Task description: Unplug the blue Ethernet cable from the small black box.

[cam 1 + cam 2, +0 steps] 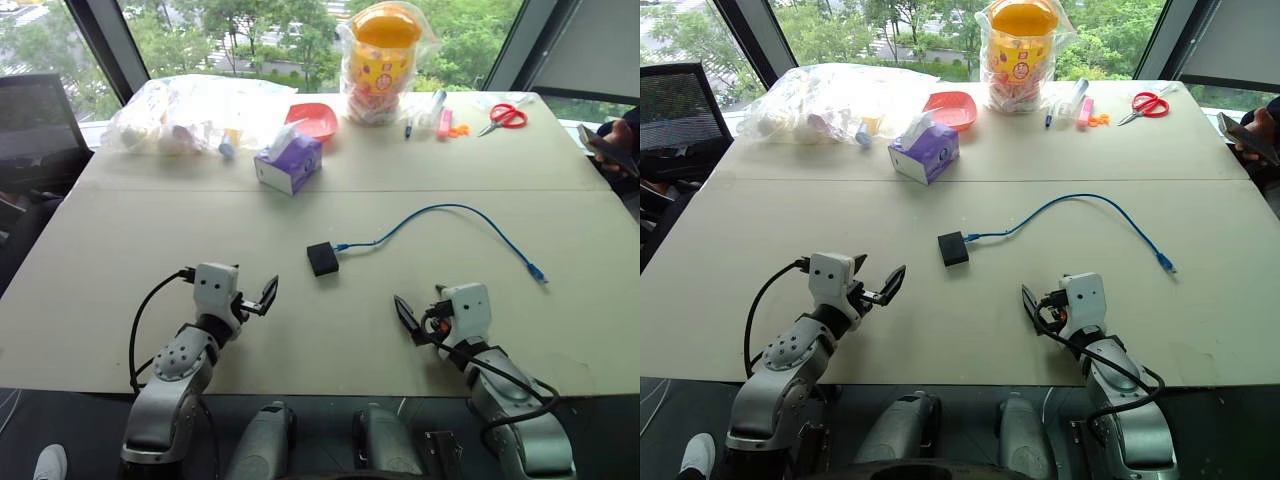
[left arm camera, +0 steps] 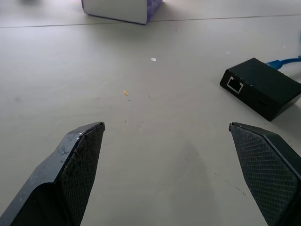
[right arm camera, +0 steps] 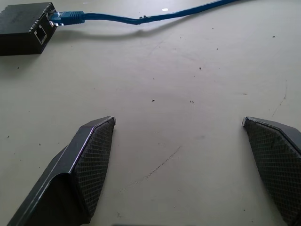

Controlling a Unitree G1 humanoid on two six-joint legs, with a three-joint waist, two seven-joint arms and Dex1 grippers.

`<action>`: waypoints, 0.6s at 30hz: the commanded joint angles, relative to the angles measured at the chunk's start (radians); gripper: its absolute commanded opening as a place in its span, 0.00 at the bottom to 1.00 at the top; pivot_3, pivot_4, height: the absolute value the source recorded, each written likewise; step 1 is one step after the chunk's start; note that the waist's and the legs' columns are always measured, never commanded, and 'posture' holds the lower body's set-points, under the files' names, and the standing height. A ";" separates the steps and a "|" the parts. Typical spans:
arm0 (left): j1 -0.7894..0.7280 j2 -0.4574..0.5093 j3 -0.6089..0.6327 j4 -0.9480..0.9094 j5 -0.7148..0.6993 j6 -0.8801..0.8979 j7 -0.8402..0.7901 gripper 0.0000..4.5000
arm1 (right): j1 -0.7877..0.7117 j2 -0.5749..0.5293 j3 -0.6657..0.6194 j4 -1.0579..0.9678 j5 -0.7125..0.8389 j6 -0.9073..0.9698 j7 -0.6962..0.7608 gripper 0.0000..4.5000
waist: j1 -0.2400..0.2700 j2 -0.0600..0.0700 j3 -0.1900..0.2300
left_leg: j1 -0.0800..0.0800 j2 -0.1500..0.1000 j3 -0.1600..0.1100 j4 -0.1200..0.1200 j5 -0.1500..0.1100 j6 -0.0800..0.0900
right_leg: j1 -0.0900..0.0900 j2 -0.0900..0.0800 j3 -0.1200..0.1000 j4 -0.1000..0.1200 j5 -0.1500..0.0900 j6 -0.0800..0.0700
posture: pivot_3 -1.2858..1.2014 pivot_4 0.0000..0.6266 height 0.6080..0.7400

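Black jaws wide apart, empty.

The table (image 1: 330, 340) has a matt, pale beige top, smooth but with small specks and fine scratches. The small black box (image 3: 26, 27) looks like matt black plastic. The blue Ethernet cable (image 3: 141, 19) has a smooth, slightly shiny plastic coat. The fingers (image 2: 77, 165) of the left gripper (image 2: 167, 136) have black pads with a rough, cross-hatched texture, and the right gripper (image 3: 178, 129) has the same pads. The tissue box (image 1: 290, 162) is purple cardboard, and the bags (image 1: 190, 110) are clear, glossy plastic
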 commanded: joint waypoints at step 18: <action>0.009 -0.004 0.013 -0.013 -0.035 -0.043 -0.039 0.98 | 0.011 -0.027 -0.006 -0.035 0.016 0.000 0.036 1.00 | 0.000 0.000 0.000 | 0.000 0.000 0.000 0.000 0.000 0.000 | 0.000 0.000 0.000 0.000 0.000 0.000 | 0.52 0.24 1.00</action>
